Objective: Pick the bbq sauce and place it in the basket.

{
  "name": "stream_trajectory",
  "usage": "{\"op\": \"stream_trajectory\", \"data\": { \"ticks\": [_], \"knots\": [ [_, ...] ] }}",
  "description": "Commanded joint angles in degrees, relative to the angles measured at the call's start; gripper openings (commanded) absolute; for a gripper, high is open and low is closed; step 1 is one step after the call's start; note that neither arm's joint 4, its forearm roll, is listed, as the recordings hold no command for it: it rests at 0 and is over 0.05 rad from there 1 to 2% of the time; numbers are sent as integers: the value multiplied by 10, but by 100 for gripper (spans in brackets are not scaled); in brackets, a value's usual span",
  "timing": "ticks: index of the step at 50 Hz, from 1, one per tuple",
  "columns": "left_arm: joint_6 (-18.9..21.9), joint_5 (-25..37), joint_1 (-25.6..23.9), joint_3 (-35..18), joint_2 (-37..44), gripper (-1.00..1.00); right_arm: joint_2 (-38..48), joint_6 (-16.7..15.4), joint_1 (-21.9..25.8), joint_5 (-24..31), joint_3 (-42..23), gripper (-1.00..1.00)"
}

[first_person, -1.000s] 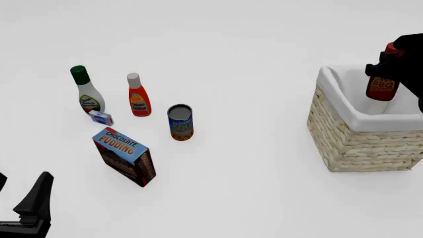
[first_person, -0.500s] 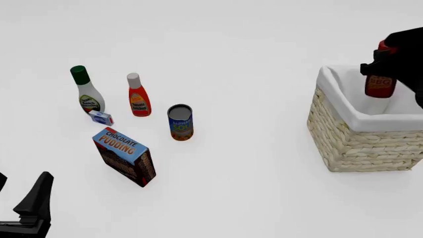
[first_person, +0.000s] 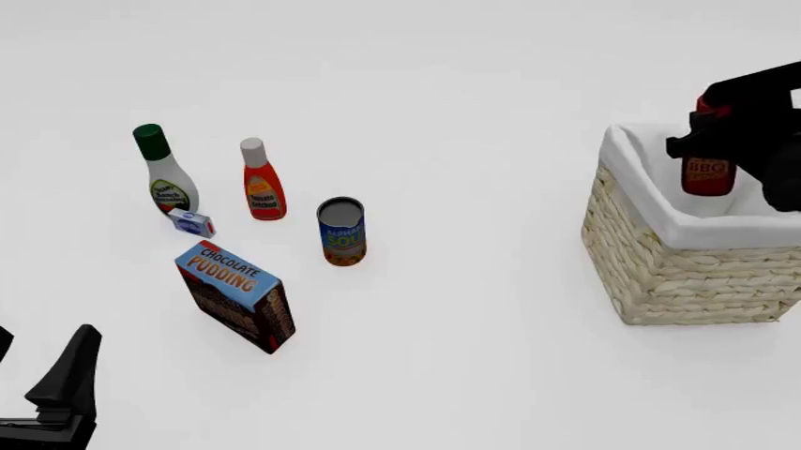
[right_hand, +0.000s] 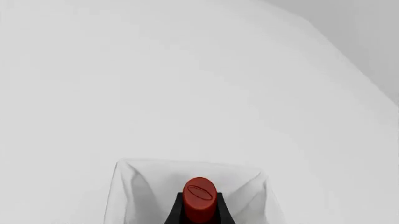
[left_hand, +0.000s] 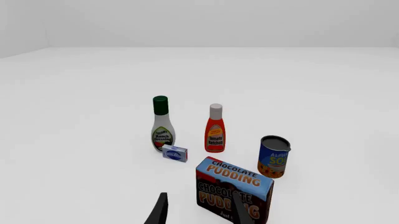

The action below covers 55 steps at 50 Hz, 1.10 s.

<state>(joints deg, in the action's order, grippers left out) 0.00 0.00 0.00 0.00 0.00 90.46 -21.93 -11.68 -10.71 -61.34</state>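
Note:
My right gripper is shut on the bbq sauce, a dark red-brown bottle with a red cap and an orange label. It hangs upright over the opening of the basket, a woven tan box with a white lining, and its lower part dips below the rim. In the right wrist view the red cap sits between my black fingers, with the white lining behind. My left gripper rests open at the near left, holding nothing; in the left wrist view its fingers are spread apart.
On the left stand a white bottle with a green cap, an orange-red bottle with a white cap, a small blue-and-white box, a soup can and a chocolate pudding box.
The right gripper has carried the bbq sauce leftward over the basket and lowered it a little. The left arm has not moved.

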Motion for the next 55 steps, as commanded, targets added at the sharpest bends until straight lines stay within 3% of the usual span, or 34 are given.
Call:
{"op": "stream_trajectory", "data": {
  "ticks": [1, 40, 41, 55],
  "knots": [
    [0, 0, 0, 0, 0, 100, 15, -3, -7, -12, -2, -100],
    [0, 0, 0, 0, 0, 100, 42, -13, -16, -36, 19, -100],
    [0, 0, 0, 0, 0, 100, 41, -13, -17, -35, 18, 100],
    [0, 0, 0, 0, 0, 100, 33, -6, -15, -28, 12, 100]
  ]
}}
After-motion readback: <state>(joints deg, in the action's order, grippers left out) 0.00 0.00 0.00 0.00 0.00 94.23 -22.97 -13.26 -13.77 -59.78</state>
